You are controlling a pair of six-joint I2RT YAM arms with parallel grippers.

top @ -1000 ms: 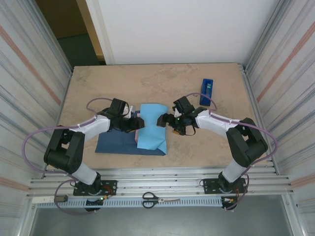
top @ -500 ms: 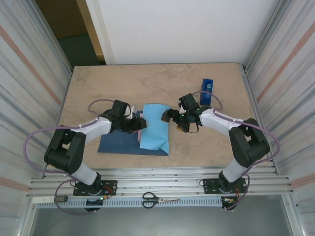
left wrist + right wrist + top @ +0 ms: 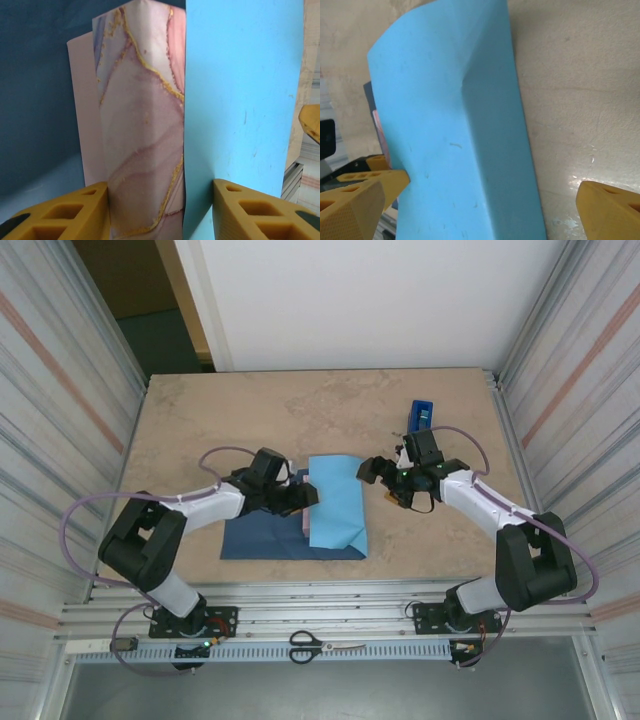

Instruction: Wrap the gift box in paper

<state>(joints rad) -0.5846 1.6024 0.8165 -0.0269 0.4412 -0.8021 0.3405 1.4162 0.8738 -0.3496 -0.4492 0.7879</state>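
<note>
**Box pinched at table centre**

The left gripper (image 3: 306, 496), jaws half closed, clamps the gift box (image 3: 140, 125) at its left edge. The paper (image 3: 338, 502) drapes over it, sky-blue face up. The right gripper (image 3: 373, 472) gapes wide just right of it.

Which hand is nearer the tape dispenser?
Right. The right hand hangs open just front-left of the tape dispenser; the left hand is farther left, clamped on the gift box.

The gift box (image 3: 140, 130), pink marbled with gold veins, lies at the centre of the top view. The paper (image 3: 337, 502) folds its light blue flap over it, and its navy part lies flat at the lower left.
</note>
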